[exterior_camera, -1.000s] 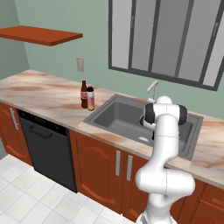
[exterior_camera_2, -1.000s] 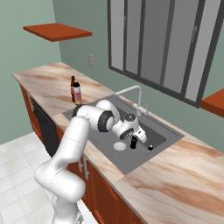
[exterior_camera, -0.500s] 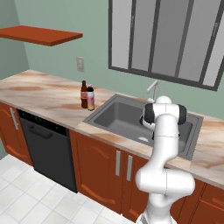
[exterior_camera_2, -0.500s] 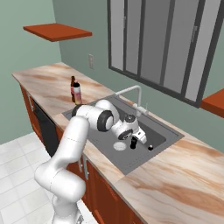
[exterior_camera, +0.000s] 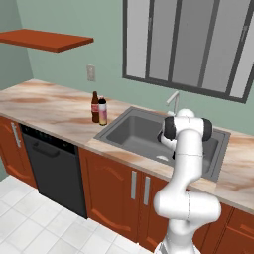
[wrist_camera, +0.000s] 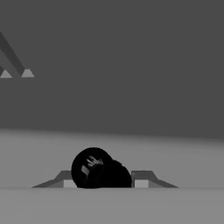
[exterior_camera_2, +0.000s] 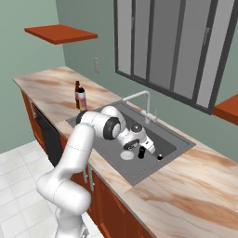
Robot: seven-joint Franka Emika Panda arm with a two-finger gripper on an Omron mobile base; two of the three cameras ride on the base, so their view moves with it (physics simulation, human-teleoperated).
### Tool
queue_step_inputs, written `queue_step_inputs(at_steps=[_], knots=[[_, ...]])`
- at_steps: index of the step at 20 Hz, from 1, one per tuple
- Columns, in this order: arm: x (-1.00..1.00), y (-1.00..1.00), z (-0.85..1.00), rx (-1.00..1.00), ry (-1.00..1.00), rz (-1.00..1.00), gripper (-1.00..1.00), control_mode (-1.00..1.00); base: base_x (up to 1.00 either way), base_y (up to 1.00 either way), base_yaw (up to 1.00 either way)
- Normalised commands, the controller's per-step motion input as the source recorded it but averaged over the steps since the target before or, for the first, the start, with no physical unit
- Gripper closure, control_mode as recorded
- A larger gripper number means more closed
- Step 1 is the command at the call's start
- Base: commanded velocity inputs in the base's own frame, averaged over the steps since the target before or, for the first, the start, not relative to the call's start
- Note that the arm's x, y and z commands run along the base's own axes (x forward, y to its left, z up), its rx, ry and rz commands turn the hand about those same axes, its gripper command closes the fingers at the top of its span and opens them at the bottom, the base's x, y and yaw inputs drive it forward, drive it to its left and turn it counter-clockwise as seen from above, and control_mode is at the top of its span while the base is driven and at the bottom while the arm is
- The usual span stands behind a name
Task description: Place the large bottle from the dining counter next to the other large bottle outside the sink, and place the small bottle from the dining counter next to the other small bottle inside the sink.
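Your gripper (wrist_camera: pixel 103 183) sits low in the sink (exterior_camera_2: pixel 173 145) — fingers a bottle's width apart, clamped around the small bottle (wrist_camera: pixel 98 169).

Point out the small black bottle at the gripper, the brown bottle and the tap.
small black bottle (wrist_camera: pixel 92 168): hand view, its mouth end.
brown bottle (exterior_camera: pixel 95 108): left base view, body.
tap (exterior_camera_2: pixel 137 96): right base view, curved spout.

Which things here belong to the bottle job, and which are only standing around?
Job: small bottle, gripper, sink, large bottle, other large bottle.
Bystanders: dishwasher, shelf, wall socket.
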Motion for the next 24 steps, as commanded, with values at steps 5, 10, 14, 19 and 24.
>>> queue_step_inputs(at_steps=[5,10,14,19,24], knots=[[-0.42,0.23,-0.57,0.00,0.00,0.00,1.00,-1.00,0.00,0.00,0.00],[-0.42,0.29,-0.59,0.00,0.00,0.00,1.00,-1.00,0.00,0.00,0.00],[-0.34,0.29,-0.60,0.00,0.00,0.00,1.00,-1.00,0.00,0.00,0.00],[-0.33,0.30,-0.67,0.00,0.00,0.00,1.00,-1.00,0.00,0.00,0.00],[-0.33,0.33,-0.66,0.00,0.00,0.00,-1.00,-1.00,0.00,0.00,0.00]])
